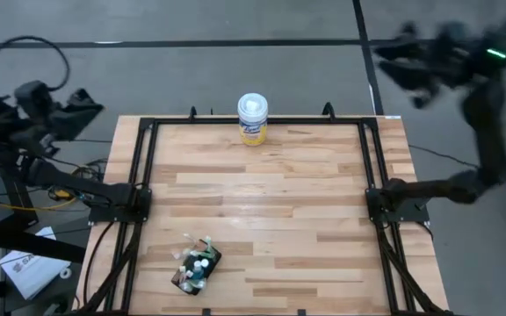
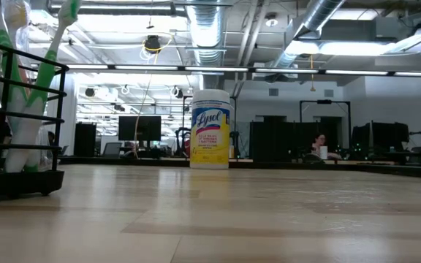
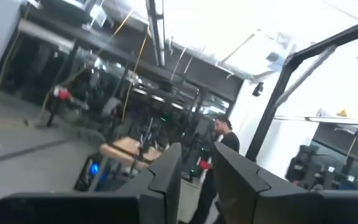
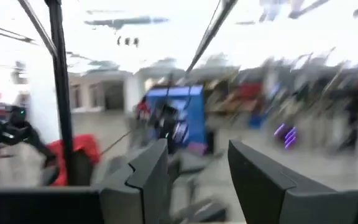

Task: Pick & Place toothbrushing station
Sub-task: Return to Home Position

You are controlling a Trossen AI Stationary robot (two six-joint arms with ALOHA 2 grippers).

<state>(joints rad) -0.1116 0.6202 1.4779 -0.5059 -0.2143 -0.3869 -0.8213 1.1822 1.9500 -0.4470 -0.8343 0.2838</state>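
Note:
The toothbrushing station [image 1: 197, 269] is a small black box holding white and green toothbrushes. It stands on its base on the wooden table near the near edge, left of centre. In the low view it shows at the left [image 2: 13, 109]. My left gripper [image 1: 86, 105] is off the table beyond its far left corner, mostly shut and empty, and faces the room in the left wrist view [image 3: 197, 180]. My right gripper [image 1: 392, 60] is raised beyond the far right corner, open and empty [image 4: 197, 180].
A white-lidded, yellow-labelled wipes canister [image 1: 252, 118] stands upright at the middle of the table's far edge and also shows in the low view [image 2: 210, 130]. Black frame rails [image 1: 139, 175] run along the table's left, right and far sides. A person [image 3: 222, 149] stands in the room.

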